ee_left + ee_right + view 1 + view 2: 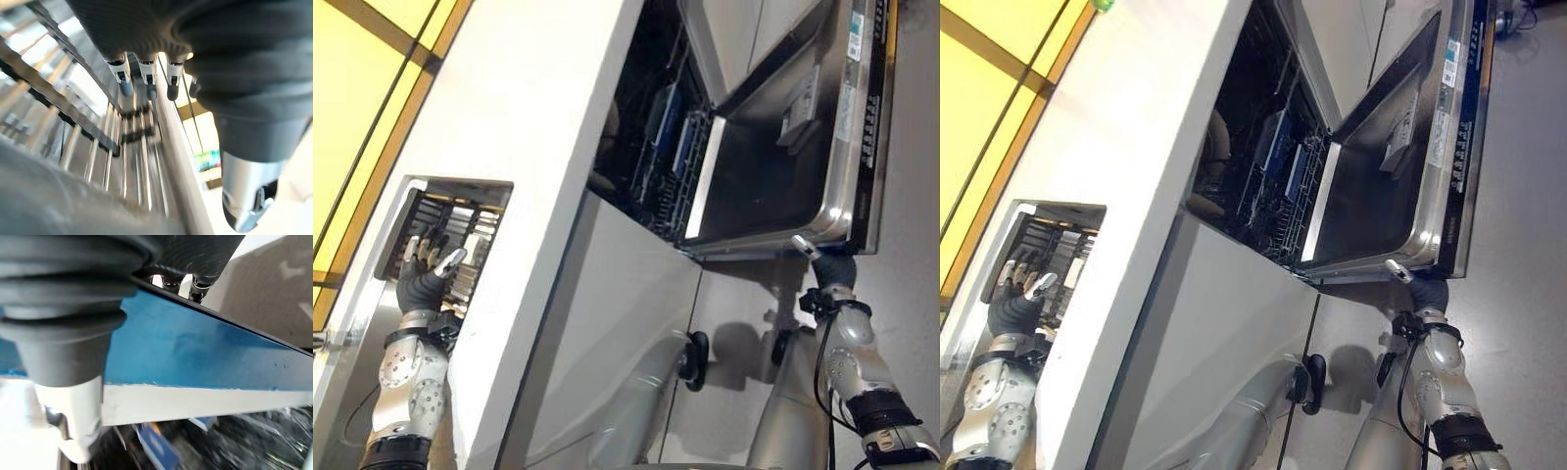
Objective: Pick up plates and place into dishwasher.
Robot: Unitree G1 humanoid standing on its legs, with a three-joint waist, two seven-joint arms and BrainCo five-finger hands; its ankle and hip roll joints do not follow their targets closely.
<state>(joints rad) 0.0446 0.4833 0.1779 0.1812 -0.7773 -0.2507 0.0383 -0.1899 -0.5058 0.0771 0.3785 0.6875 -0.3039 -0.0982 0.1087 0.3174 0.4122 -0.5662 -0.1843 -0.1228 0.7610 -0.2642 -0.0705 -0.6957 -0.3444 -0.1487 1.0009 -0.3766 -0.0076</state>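
Our left hand [423,274] has its fingers [146,78] straight and spread, holding nothing; they reach up into a recess in the white counter [524,127], where a wire rack [460,230] sits. In the left wrist view the fingertips hang just clear of the rack's bars, which run away lengthwise from the hand.

Our right hand [830,266] is at the lower corner of the open dishwasher door [773,176], thumb over the door's edge and the rest of the fingers behind it, so we cannot tell how far they are curled. In the right wrist view the door's blue-filmed edge [195,352] crosses just past the thumb.

We cannot pick out a plate for certain. If any are there, we judge they stand inside the open dishwasher and well apart from the right hand. The dishwasher [1263,166] lies across the counter's corner from the rack, its inner baskets [1278,162] loaded with blue items, nearer our right side.
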